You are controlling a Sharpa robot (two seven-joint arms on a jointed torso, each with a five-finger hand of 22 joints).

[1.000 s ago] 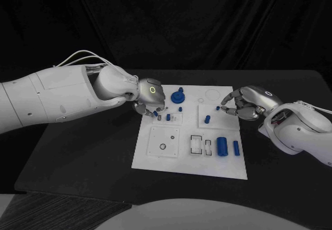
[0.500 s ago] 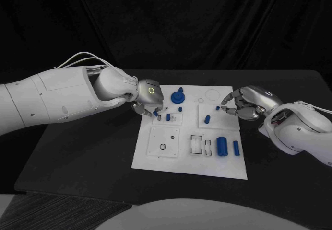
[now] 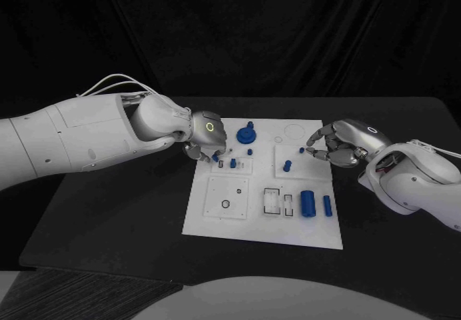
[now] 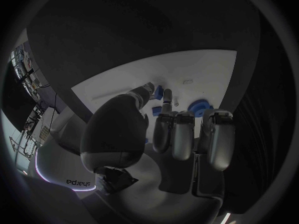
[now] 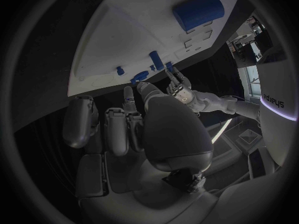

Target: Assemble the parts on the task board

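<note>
The white task board point(image 3: 252, 220) lies mid-table. My left hand point(image 3: 206, 138) hangs over its far left corner, thumb and fingertip closed round a small blue peg point(image 3: 234, 162) point(image 4: 159, 91) held tilted above the board. A blue disc point(image 3: 247, 137) point(image 4: 199, 106) with a knob sits just beyond that hand. My right hand point(image 3: 338, 143) rests at the board's far right edge with its fingers curled in and nothing in them, close to a tiny blue piece point(image 3: 300, 151). A fat blue cylinder point(image 3: 308, 203) point(image 5: 198, 11) and a slim blue pin point(image 3: 328, 207) lie nearer me.
Other short blue pegs point(image 3: 250, 152) point(image 3: 288, 165) stand between the two hands. Outlined slots point(image 3: 275, 201) and a ring mark point(image 3: 226, 203) are on the board's near half. Black table point(image 3: 115, 220) surrounds the board.
My left hand has edged slightly down with the small peg in it. The right hand and the parts on the board have not moved.
</note>
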